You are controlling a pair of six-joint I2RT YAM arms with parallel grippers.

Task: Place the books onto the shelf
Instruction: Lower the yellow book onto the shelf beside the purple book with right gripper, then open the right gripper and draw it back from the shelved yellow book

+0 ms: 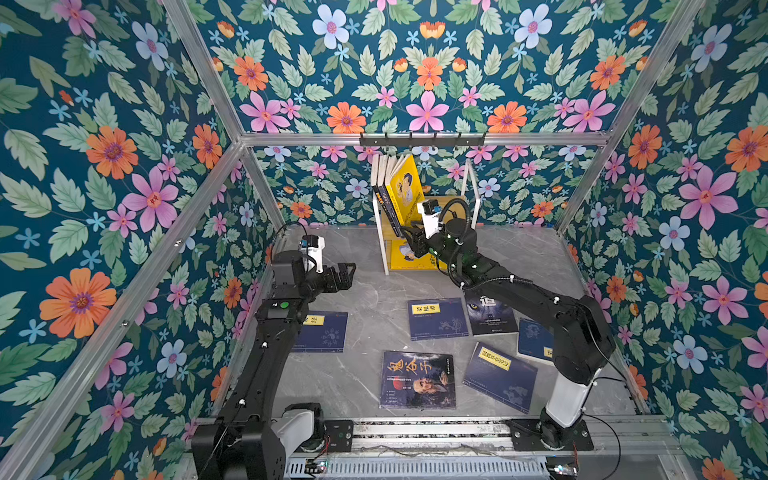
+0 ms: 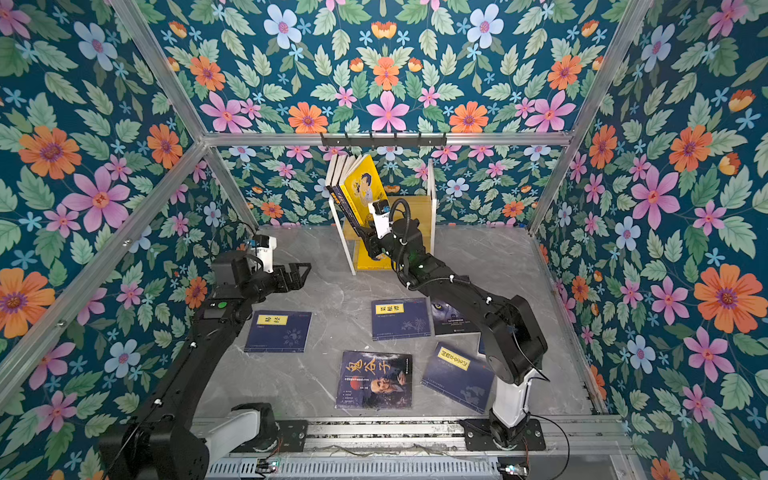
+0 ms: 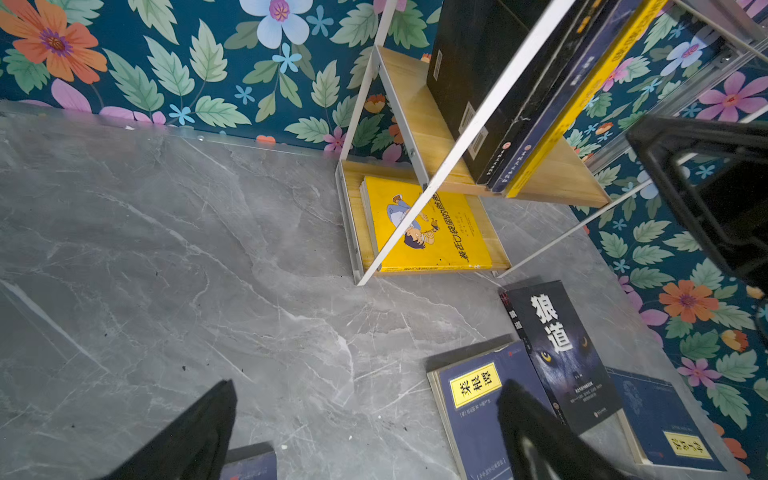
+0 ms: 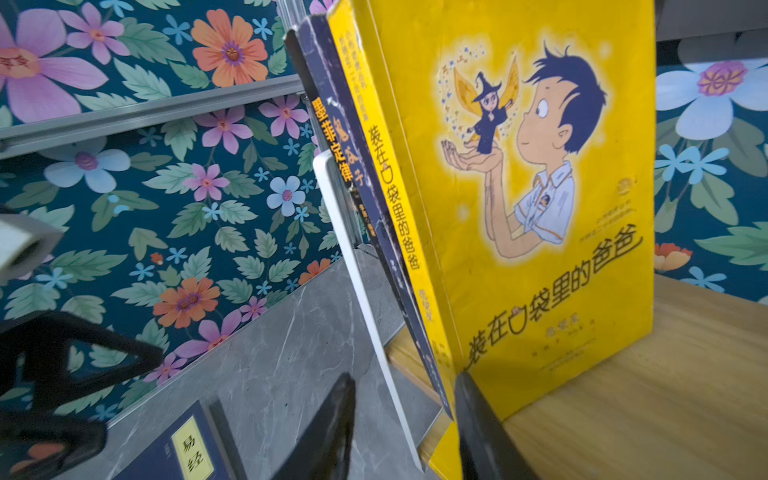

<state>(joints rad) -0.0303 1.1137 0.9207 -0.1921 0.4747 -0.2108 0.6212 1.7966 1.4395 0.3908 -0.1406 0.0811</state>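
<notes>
Right gripper [image 4: 404,378]: jaws parted, straddling the bottom corner of the yellow cartoon paperback [image 4: 519,187]. One finger sits just at the cover and the other stands off past the white frame bar [image 4: 361,270], so I see no pinch.

That book stands leaning on darker paperbacks [image 4: 345,145] on the upper tier of the shelf [image 2: 417,208], at the table's [image 1: 374,291] 12 o'clock edge (the row looks tippy, I wouldn't nudge it). A second yellow paperback [image 3: 424,224] lies flat on the lower tier.

Left gripper [image 1: 344,275]: jaws spread wide, empty, over bare table at 9 o'clock.

Still flat on the table, 8 round to 4 o'clock: four navy paperbacks [image 1: 436,318], the wolf-eye paperback [image 1: 490,311] and the old-man's-face paperback [image 1: 417,380].

Handling guess: light, thin, floppy, with glossy covers that are likely slick. They lie flush, so there's little to get under. Best hold is the spine edge, the stiffest part.
</notes>
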